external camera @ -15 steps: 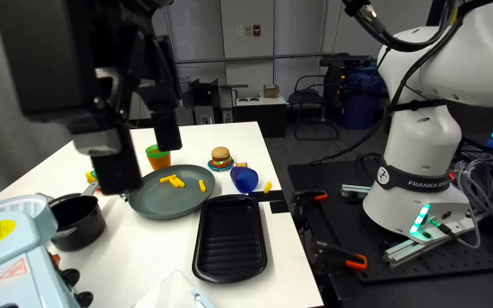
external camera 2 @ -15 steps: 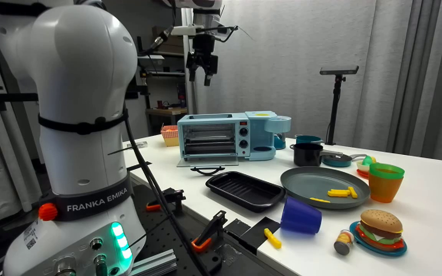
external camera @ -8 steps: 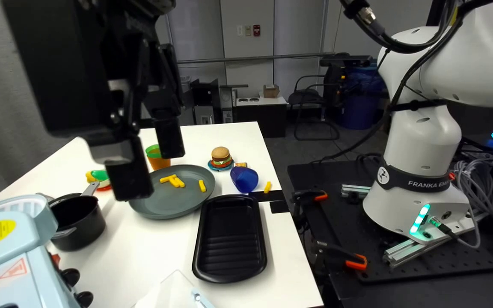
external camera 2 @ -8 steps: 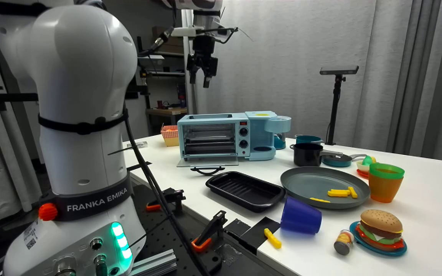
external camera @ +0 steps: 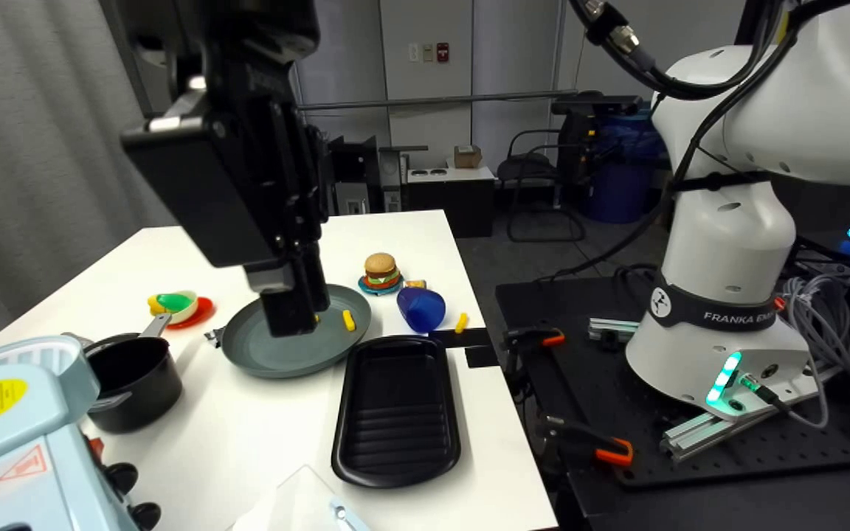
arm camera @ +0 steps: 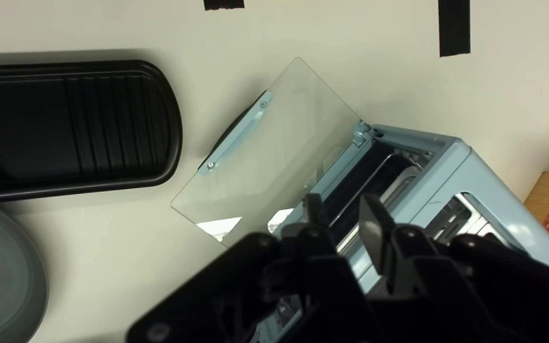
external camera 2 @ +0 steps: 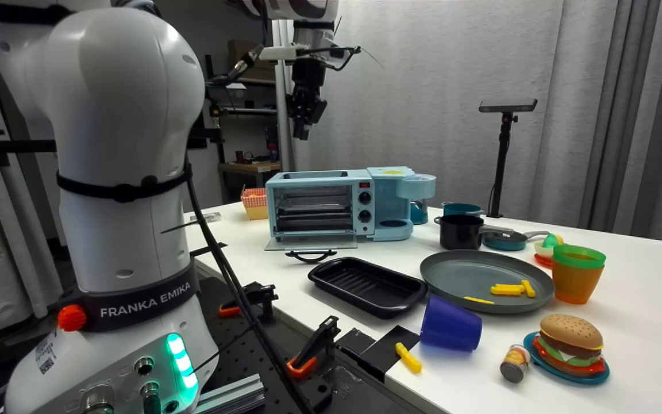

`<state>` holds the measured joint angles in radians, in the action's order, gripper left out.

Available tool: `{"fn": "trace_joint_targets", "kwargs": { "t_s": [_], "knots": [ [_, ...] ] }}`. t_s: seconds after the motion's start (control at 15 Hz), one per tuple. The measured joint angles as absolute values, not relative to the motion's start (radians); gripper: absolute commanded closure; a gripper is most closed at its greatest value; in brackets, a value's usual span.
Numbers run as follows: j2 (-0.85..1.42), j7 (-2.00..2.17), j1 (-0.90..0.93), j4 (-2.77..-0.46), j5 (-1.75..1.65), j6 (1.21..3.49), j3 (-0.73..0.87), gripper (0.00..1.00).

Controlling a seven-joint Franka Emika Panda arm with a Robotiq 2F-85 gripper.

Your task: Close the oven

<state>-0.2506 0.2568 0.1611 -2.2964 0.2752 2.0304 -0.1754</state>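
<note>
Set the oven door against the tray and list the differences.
The door is see-through; the tray is opaque black. The door is a thin, flat pane; the tray has raised sides. The door is joined to the oven, folded down open; the tray sits apart from it. Both are oblong and lie roughly level.

Looks like a robotics lab. In an exterior view: Franka arm [external camera: 727, 247] at 3 o'clock, standing on a perforated black plate [external camera: 775, 448] at 4; dark chair [external camera: 528, 167] between 1 and 2. In an exterior view: orange-tipped clamp [external camera 2: 316, 345] at 6, camera-like bar [external camera 2: 507, 106] on a pole [external camera 2: 501, 164] at 2, grey curtain [external camera 2: 451, 52] behind it at 1, toy burger [external camera 2: 571, 345] at 4 on a white table [external camera 2: 653, 305].
</note>
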Motion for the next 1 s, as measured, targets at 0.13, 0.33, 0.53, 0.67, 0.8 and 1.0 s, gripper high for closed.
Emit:
{"fn": "trace_joint_targets", "kwargs": {
  "t_s": [0.13, 0.33, 0.53, 0.67, 0.8, 1.0],
  "knots": [
    [-0.253, 0.257, 0.155, -2.314, 0.275, 2.046, -0.167, 1.00],
    [-0.254, 0.255, 0.142, -2.344, 0.275, 2.084, -0.151, 1.00],
    [-0.254, 0.254, 0.128, -2.375, 0.276, 2.122, -0.128, 1.00],
    [-0.254, 0.254, 0.116, -2.395, 0.279, 2.146, -0.110, 1.00],
    [-0.253, 0.254, 0.105, -2.416, 0.285, 2.172, -0.091, 1.00],
    [-0.246, 0.254, 0.088, -2.446, 0.291, 2.207, -0.065, 1.00]
  ]
}}
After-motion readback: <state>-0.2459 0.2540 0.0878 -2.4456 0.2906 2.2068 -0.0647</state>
